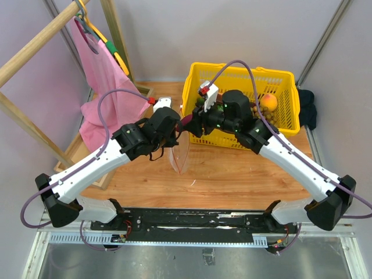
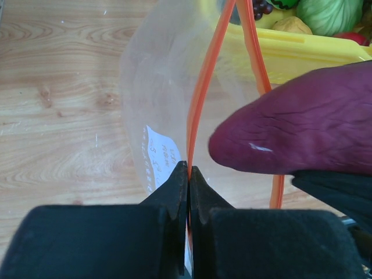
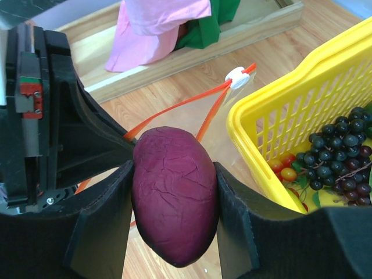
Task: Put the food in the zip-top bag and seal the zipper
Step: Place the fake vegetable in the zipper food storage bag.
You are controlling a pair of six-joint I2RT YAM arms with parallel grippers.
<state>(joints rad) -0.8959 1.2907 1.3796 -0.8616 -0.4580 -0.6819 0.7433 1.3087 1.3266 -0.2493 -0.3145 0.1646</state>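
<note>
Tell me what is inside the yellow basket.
The yellow basket holds a dark grape bunch, small red and yellow balls, an orange peach-like fruit and a green vegetable. The right arm covers part of it from above; what lies there is hidden.

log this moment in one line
left gripper: shut on bag edge | right gripper: holding purple piece, tip between zipper strips | zipper: open | basket: behind bag

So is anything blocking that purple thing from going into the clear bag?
Nothing visible. The left jaws pinch the zip-top bag by its zipper, whose two strips stand apart, and the purple piece has its tip at that open mouth.
</note>
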